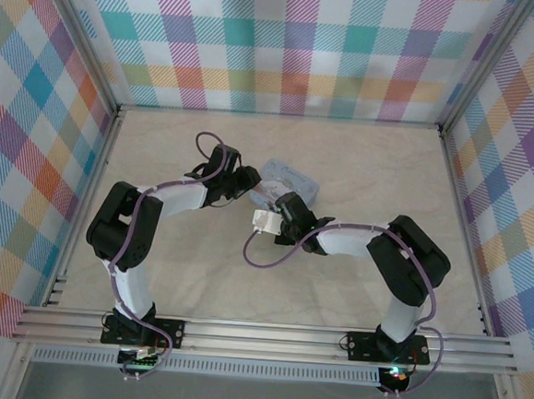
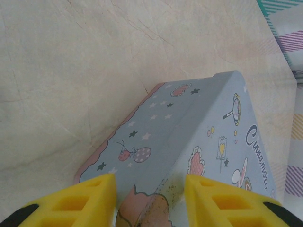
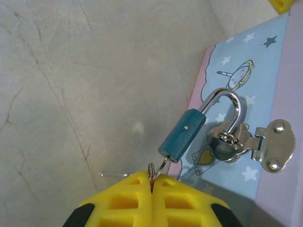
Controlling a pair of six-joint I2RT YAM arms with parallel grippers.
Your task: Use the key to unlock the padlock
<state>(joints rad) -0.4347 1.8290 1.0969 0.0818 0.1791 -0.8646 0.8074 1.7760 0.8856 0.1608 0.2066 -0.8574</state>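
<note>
Right gripper: yellow fingers pressed together, pinching the head of the key. Key shaft sits in the bottom of the padlock. A small key ring hangs right at the fingertips.

Padlock: teal body, tilted, off the table. Its silver shackle is open, hooked through the staple on the hasp on the front of the blue cartoon box.

Nearby: a thin silver piece pokes out left of the fingertips, just above the table (can't tell what it is). Nothing sits between gripper and padlock. The only other clutter around the lock is hasp hardware.

Left gripper: fingers spread on either side of the box, not yet clamped on it, with the box face running away from the camera. One of its yellow tips also shows at the top corner of the right wrist view.

Top view: box is mid-table, slightly behind both grippers. Left arm has its elbow out left, forearm angled right and away, left gripper at the box's left side. Right arm has its elbow out right, forearm running left, right gripper at the box's near side. The two wrists are near each other. A purple cable loops below the right forearm. Plaid walls on three sides.
</note>
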